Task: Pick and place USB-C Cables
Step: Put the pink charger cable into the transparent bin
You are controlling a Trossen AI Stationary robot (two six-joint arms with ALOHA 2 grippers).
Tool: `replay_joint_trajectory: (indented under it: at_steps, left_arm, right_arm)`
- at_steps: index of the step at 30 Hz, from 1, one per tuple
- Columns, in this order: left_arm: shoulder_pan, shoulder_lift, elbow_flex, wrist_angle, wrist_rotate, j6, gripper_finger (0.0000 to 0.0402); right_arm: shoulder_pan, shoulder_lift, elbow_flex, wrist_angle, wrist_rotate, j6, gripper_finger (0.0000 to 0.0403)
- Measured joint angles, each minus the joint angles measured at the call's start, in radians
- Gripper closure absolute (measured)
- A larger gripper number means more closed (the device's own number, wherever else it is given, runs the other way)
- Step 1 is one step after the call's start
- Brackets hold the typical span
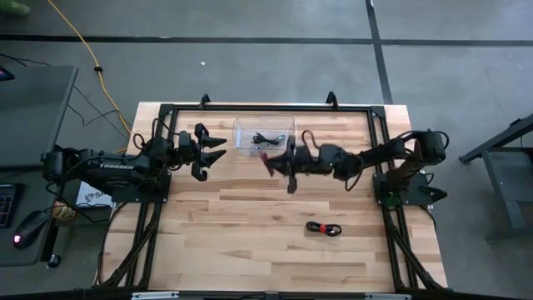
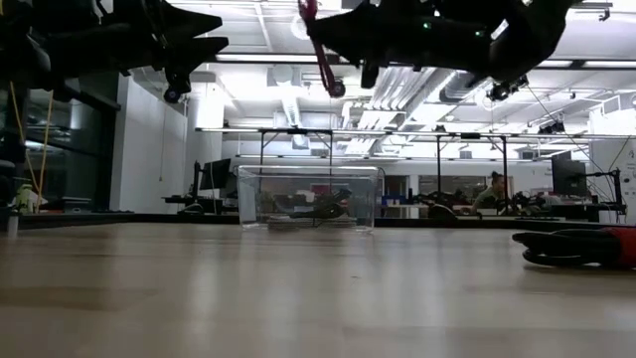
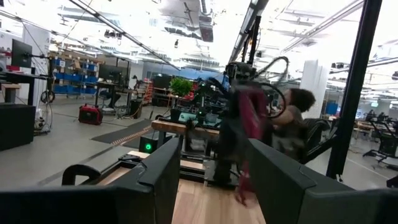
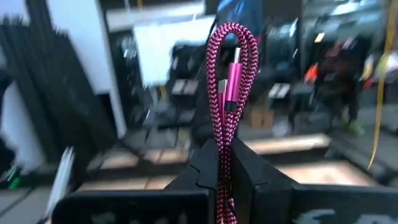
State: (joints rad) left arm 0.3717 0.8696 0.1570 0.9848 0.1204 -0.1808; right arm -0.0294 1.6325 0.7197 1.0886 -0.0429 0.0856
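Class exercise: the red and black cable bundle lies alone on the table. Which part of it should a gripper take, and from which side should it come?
Best guess: take the red-and-black cable across the middle of its bundle, coming straight down from above. It lies flat and low on the bare table, a long narrow coil with free wood all around, so fingers could close across its narrow width. The right gripper, nearer, already holds the pink cable.

Yellow cord [image 1: 83, 46] on floor – mouse [image 1: 32, 223], keyboard [image 1: 7, 202] by table [image 1: 250, 250].
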Motion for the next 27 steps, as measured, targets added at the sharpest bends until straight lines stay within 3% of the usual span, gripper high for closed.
replay_joint_trajectory:
  at_steps: [7,27]
  left_arm:
    - [0.000,0.000,0.000,0.000,0.000,0.000,0.0236]
    - [0.000,0.000,0.000,0.000,0.000,0.000,0.0236]
  right_arm:
    - [-0.044,-0.002,0.002,0.103,-0.078,0.015,0.0400]
    - [-0.042,-0.001,0.002,0.074,-0.081,0.011,0.0400]
